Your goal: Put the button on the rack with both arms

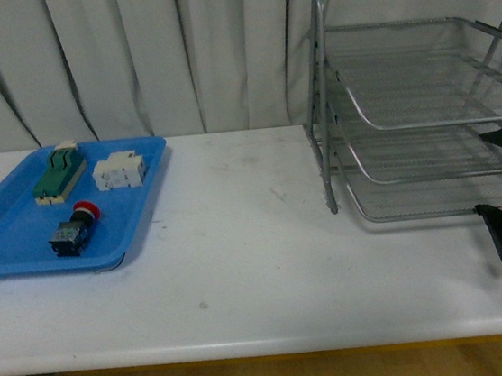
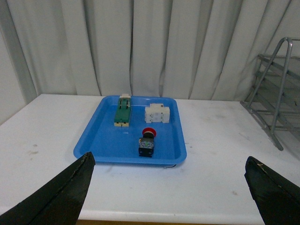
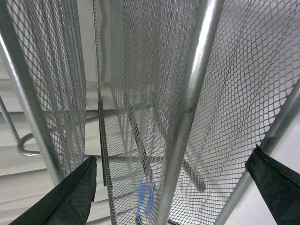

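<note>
Left wrist view: we see our left claw (image 2: 169, 159) spread wide, the button (image 2: 148, 140) lying just ahead of its gap on the blue tray (image 2: 93, 145). Our right claw (image 3: 171, 161) also stands apart, the rack (image 3: 187, 93) close in front.

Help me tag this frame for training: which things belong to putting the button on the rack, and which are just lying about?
Job in hand: button, lying in the blue tray; rack; left gripper and right gripper, both open.

Lying about: green-and-cream switch; white component; both share the tray with the button.
</note>
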You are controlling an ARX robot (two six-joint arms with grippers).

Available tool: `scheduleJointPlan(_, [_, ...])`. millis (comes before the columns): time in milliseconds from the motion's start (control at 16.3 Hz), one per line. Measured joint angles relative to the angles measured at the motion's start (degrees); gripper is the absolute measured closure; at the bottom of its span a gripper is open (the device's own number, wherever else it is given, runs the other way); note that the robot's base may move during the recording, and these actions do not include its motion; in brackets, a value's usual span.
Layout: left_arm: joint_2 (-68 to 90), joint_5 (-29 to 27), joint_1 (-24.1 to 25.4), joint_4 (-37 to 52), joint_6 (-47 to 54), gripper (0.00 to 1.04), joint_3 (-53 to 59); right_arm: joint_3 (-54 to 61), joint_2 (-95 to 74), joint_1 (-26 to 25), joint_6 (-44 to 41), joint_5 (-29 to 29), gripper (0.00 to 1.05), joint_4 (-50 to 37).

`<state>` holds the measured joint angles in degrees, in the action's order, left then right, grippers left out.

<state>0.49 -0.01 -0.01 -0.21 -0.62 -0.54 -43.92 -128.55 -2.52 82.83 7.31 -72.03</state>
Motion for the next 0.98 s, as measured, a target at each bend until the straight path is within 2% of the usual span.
scheduleJointPlan(430, [0.0, 0.0, 0.0, 0.0, 0.0, 0.07, 0.0, -2.2, -0.7, 0.3, -0.3, -0.2, 0.07, 2.7])
scheduleJointPlan(492, [0.0, 0.0, 0.0, 0.0, 0.0, 0.07, 0.0, -2.9, -0.7, 0.2, -0.5, -0.4, 0.16, 3.4])
scheduleJointPlan(799, [0.0, 0.0, 0.0, 0.0, 0.0, 0.07, 0.0, -5.6, -1.6, -0.5, -1.5, -1.2, 0.76, 4.4])
scheduleJointPlan(861, [0.0, 0.0, 0.0, 0.0, 0.0, 0.07, 0.0, -5.3, -1.9, -0.9, 1.5, -1.6, 1.02, 2.4])
scheduleJointPlan(983, [0.0, 0.0, 0.0, 0.0, 0.0, 0.07, 0.0, -5.2, -1.9, -0.9, 2.1, -1.7, 1.02, 2.2])
